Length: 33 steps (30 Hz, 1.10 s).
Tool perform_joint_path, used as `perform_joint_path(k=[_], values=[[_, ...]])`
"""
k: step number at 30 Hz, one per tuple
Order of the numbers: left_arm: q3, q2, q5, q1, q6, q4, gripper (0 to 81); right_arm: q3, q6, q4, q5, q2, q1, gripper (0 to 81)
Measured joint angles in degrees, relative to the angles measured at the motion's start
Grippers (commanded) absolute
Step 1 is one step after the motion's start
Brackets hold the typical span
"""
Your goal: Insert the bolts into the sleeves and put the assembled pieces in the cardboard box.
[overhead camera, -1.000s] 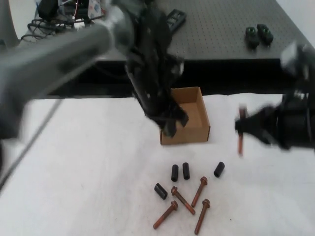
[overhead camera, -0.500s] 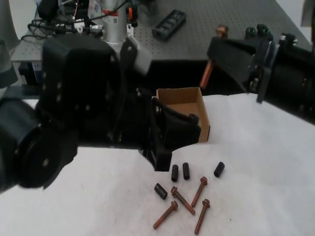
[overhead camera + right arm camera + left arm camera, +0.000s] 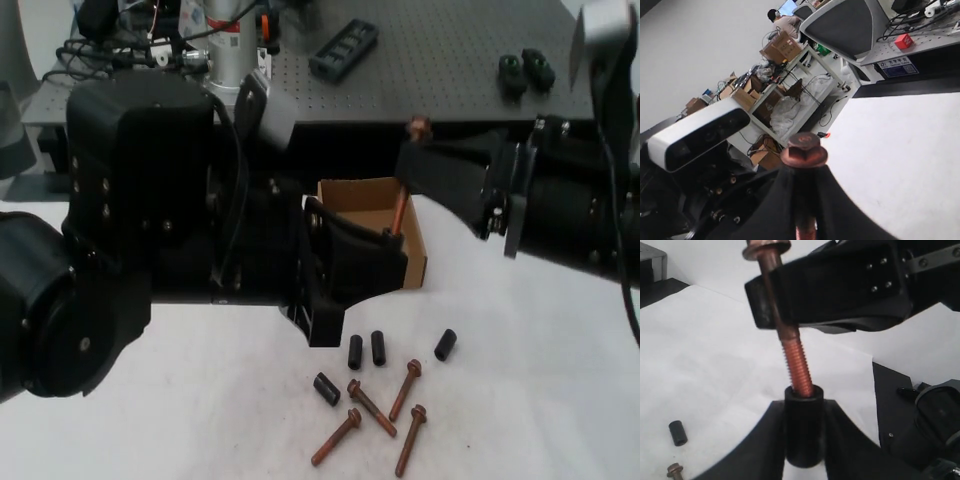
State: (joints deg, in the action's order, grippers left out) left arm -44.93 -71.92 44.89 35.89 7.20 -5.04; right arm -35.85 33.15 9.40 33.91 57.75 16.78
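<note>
The bolt (image 3: 796,365) has its threaded end just inside the mouth of the sleeve (image 3: 804,442), with most of the thread and all of the smooth shank bare outside it, so the insertion looks begun and not finished. The bolt's long axis runs almost in line with the sleeve's bore, leaning slightly off it. Its flanged head points away from the sleeve and upward, its threads down into the opening. The sleeve stands upright with its open end facing the bolt. The coming move turns on that line: the bolt has to travel along its own length, straight down the bore, and the small lean probably needs taking out first or the thread may catch on the rim. The left gripper (image 3: 804,420) is closed round the sleeve, one finger on each side of its body. The right gripper (image 3: 774,297) is clamped on the bolt's shank just under the head, so the right arm is the one placed to push. In the high view the pair hangs in the air at the cardboard box (image 3: 415,262), whose open top faces up. On the white cloth (image 3: 180,400) nearer the camera lie four spare bolts (image 3: 405,390) and four spare sleeves (image 3: 355,351), well apart from both arms.
</note>
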Motion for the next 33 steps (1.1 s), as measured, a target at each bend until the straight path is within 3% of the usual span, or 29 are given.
perform_joint_path(k=[12,14,18,19,26,29,30,33], values=[[0.41,0.0,0.38,0.13,1.46,0.48,0.6,0.0,-13.7,-4.2,4.06,0.0,0.0,1.8],[0.41,0.0,0.38,0.13,1.46,0.37,0.6,0.0,-15.31,-4.85,4.08,0.0,0.0,13.5],[0.41,0.0,0.25,0.13,1.46,-0.01,0.6,0.0,-17.97,-6.31,3.95,0.0,-1.23,48.8],[0.41,0.0,-0.24,0.13,1.46,0.0,0.6,0.0,-18.09,-7.65,3.52,-0.46,-2.61,52.2],[-0.82,-1.89,-12.72,-0.17,1.02,-1.66,0.6,0.0,-23.64,-23.23,-4.36,-8.44,-15.77,51.4],[-4.1,-5.84,-20.48,-0.93,4.58,-1.7,0.6,0.0,-25.2,-28.11,-8.68,-10.59,-17.85,51.4],[-6.7,-8.23,-22.06,-1.37,6.29,-1.24,0.6,0.0,-25.78,-34.28,-14.09,-10.68,-18.03,51.4],[-17.87,-18.81,-25.97,-2.9,9.08,3.57,0.6,0.0,-26.13,-39.41,-17.54,-10.66,-18.07,51.4]])
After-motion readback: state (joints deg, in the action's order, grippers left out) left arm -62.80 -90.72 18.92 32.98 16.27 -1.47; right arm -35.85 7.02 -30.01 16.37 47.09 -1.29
